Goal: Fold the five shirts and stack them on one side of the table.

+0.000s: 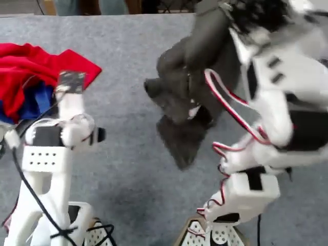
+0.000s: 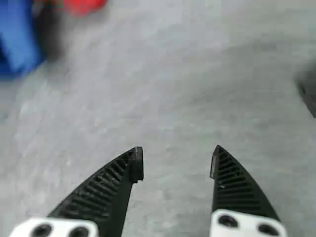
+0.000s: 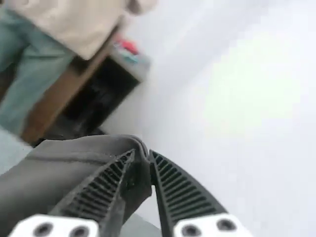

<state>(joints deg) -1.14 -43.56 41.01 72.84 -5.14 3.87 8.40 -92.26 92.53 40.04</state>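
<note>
The right gripper (image 3: 143, 155) is clamped shut on a fold of the dark grey shirt (image 3: 64, 173), and the cloth is pinched right between the two black fingers. From the high view that arm is raised up on the right side, and the dark grey shirt (image 1: 177, 110) hangs down from it in a bunched, twisted drape over the middle of the desk (image 1: 118, 169) (I can't tell whether the lowest bit touches the surface or just floats above it).

The left gripper (image 2: 177, 158) is partly open with nothing in it, and there's only bare grey desk between its fingers. In the high view it sits just beside the edge of the red shirt (image 1: 31, 66), over at the left side of the desk.

The red shirt is crumpled, not folded, and it lies on top of the blue shirt (image 1: 31, 100), which peeks out from under it near the left edge. The two make one messy heap, well apart from the grey one.
</note>
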